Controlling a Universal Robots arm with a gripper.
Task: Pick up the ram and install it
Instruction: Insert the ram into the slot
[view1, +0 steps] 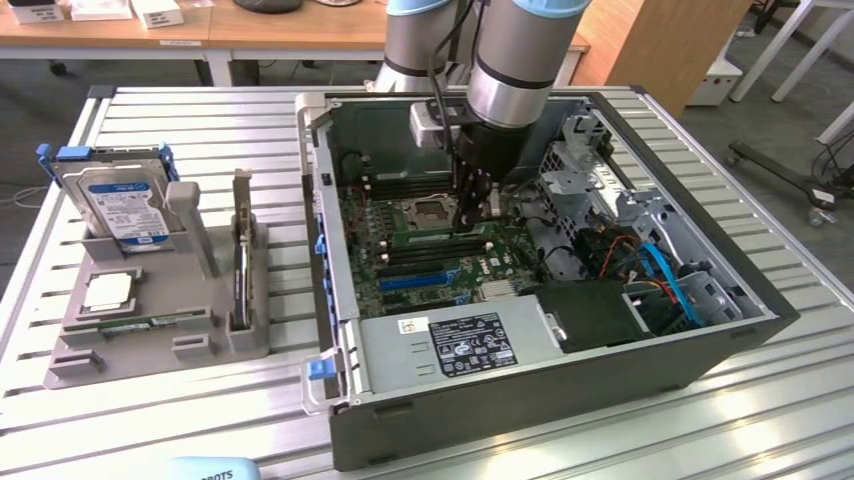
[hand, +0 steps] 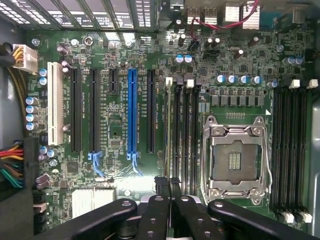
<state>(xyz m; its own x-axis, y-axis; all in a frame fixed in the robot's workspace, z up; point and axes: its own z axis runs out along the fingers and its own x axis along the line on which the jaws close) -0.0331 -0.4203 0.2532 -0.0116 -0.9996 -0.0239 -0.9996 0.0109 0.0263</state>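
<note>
The ram (view1: 139, 324), a thin green stick with a small white label, lies flat in the front groove of the grey holder (view1: 80, 365) at the exterior view's left. My gripper (view1: 478, 220) hangs far from it, inside the open computer case (view1: 534, 400), low over the motherboard (hand: 115, 135) between the processor socket (hand: 235, 160) and the black memory slots (hand: 186, 130). Its fingers (hand: 162, 192) are shut on the end of another thin green ram stick. A thin pale edge (hand: 167, 130) runs along the slot in line with the fingertips; it is the top of that stick.
The holder also carries a hard drive (view1: 123, 205), a square silver processor (view1: 107, 290) and a tall dark upright card (view1: 240, 265). In the case, a drive cage (view1: 587, 170), cables (view1: 667, 275) and a power supply (view1: 454, 345) crowd the board. The arm (view1: 521, 60) reaches down from above.
</note>
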